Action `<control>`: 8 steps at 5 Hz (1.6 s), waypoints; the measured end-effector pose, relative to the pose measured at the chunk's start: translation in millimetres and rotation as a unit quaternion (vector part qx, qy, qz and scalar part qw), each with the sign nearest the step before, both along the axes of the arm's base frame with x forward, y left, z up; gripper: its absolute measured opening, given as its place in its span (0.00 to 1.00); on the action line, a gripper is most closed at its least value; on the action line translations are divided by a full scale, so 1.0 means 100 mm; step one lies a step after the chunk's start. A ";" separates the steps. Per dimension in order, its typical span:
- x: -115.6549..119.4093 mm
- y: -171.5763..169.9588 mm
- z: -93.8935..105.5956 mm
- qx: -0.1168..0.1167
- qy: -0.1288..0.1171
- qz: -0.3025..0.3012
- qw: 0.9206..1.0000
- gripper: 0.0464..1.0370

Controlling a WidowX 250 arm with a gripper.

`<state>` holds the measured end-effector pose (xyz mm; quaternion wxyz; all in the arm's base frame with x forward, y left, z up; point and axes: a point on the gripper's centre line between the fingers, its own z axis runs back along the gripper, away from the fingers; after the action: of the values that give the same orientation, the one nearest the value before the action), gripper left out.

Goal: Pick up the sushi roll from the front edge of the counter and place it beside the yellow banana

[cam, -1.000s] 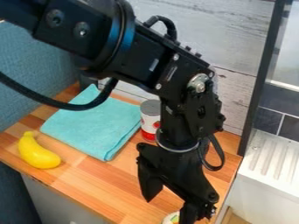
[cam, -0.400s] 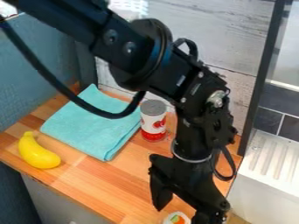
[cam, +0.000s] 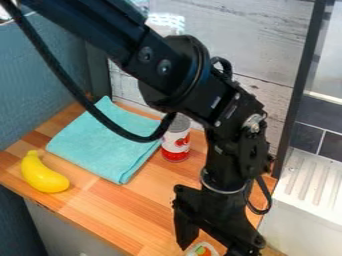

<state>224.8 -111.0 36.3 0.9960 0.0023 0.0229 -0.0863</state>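
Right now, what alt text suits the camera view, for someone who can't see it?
A black robot arm with its open two-finger tool near a small round white item, on a wooden counter. Beyond are a red and white can and folded turquoise cloth; a yellow banana lies at the picture's left.

Pretty bright lighting here tbh, the desk (cam: 100, 210) gets a fairly even wash and the ridged white surface (cam: 304, 185) on the right is really pale. There's a patchy white glare high on the far wall (cam: 234, 47), but I can't see the actual light source. Left wall (cam: 40, 80) looks dimmer, near left below the desk is darkest. Black arm (cam: 177, 75) is mostly dark with little glints on its bolts.
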 end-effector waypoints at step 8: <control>-0.46 1.14 0.64 0.038 -0.021 0.170 0.984 0.44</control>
<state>178.5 3.1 99.8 0.9956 0.0377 0.0052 0.0857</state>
